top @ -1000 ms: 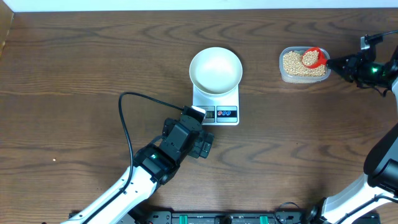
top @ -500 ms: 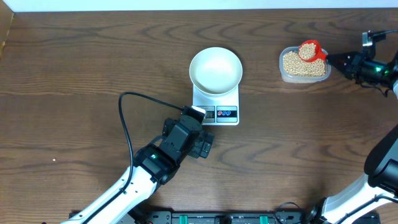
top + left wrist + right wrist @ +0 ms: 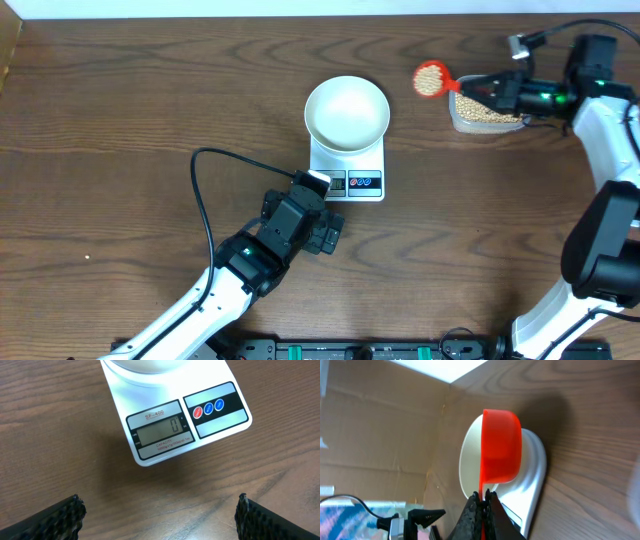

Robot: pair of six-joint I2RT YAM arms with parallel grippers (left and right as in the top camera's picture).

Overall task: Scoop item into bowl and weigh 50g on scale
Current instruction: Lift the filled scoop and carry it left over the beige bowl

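My right gripper (image 3: 478, 82) is clamped shut on the handle of a red scoop (image 3: 432, 78), which is loaded with beans (image 3: 431, 77) and sits in the air over bare table (image 3: 120, 110), between the clear tub (image 3: 487, 112) and the white bowl (image 3: 347, 111). The tub, with more beans in it, lies under my right wrist near the table's far right edge. The bowl stands on the far end of the scale (image 3: 356, 172), overhanging its far edge; the scale is at mid-table with bare wood on all sides. My left gripper (image 3: 322, 238) is spread wide and holds nothing, just on the near side of the scale's display end. The left wrist view shows both left fingertips (image 3: 65, 517) well apart at the bottom corners and the scale display (image 3: 161, 433) reading zero, which the overhead view cannot resolve. The right wrist view shows the scoop's bowl (image 3: 501, 446) side-on in front of the white bowl's rim (image 3: 466, 460); the scoop's contents are hidden there.
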